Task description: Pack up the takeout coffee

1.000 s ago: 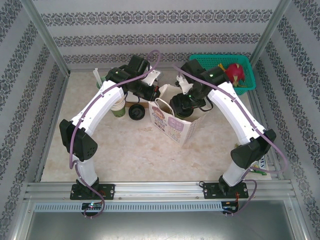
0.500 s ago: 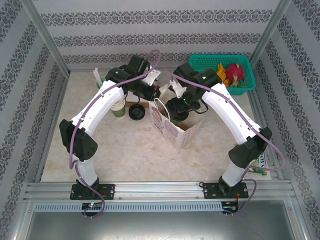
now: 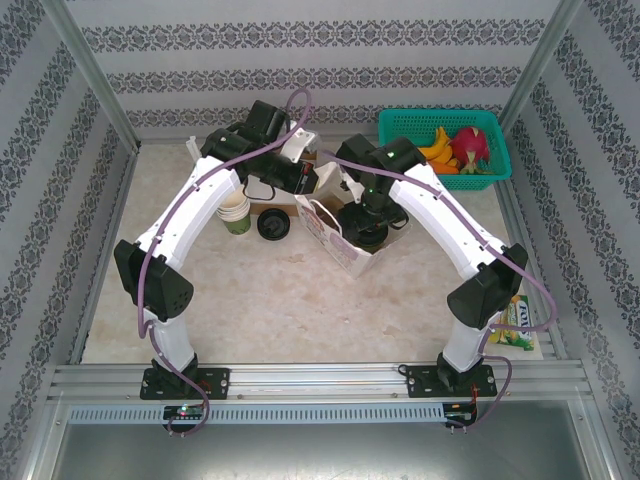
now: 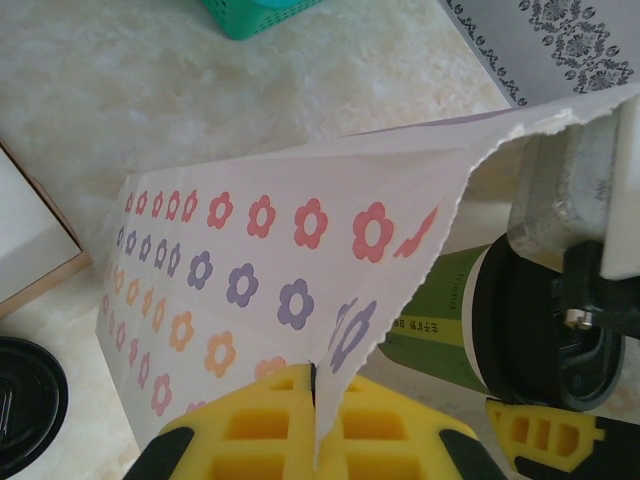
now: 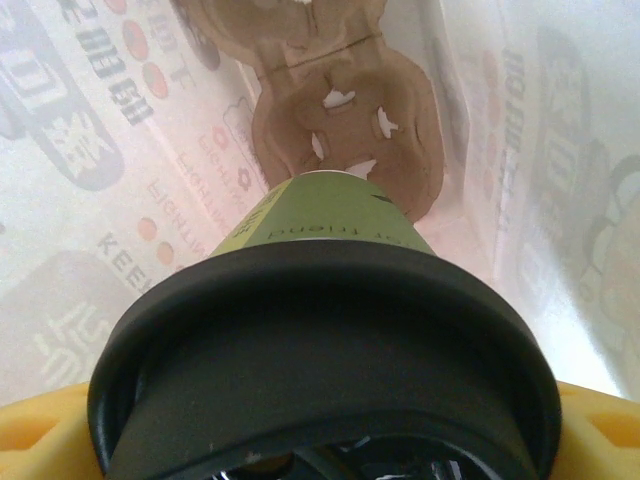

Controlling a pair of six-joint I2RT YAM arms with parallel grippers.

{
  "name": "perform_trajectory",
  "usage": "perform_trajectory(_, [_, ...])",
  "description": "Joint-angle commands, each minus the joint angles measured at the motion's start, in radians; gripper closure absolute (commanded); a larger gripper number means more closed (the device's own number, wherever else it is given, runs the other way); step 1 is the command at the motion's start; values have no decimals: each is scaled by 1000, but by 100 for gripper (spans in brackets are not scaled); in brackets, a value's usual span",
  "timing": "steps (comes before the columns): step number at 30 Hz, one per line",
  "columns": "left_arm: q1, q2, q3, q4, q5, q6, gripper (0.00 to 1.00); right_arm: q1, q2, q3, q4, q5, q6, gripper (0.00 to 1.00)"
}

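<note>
The white paper bag (image 3: 335, 248) with a flower print stands in the middle of the table. My left gripper (image 3: 308, 181) is shut on its upper rim; in the left wrist view the yellow pads (image 4: 270, 420) pinch the torn paper edge (image 4: 330, 330). My right gripper (image 3: 362, 220) reaches into the bag's mouth, shut on the takeout coffee (image 5: 330, 215), a green cup under a black lid (image 5: 320, 340). The cup hangs inside the bag (image 5: 90, 170), above a brown cardboard carrier (image 5: 350, 130). From the left wrist the coffee (image 4: 445, 310) shows behind the bag's wall (image 4: 280, 230).
A stack of lidless cups (image 3: 235, 213) and a loose black lid (image 3: 272, 224) sit left of the bag. A teal basket (image 3: 445, 140) of fruit stands at the back right. A small packet (image 3: 518, 325) lies by the right arm's base.
My right arm has moved only a little, with the coffee still in the bag's mouth. The bag has shifted slightly, with the left gripper still on its rim.
</note>
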Motion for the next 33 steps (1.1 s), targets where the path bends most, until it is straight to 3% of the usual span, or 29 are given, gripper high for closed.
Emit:
perform_trajectory(1, [15,3,30,-20,39,18,100,12,-4,-25,-4,1,-12,46])
perform_trajectory(18, [24,105,112,-28,84,-32,100,33,15,-53,47,-141,-63,46])
perform_trajectory(25, [31,111,159,-95,132,-7,100,32,51,-30,-2,12,-2,45])
perform_trajectory(33, [53,57,141,-169,273,-37,100,72,21,-5,-68,-172,-24,47])
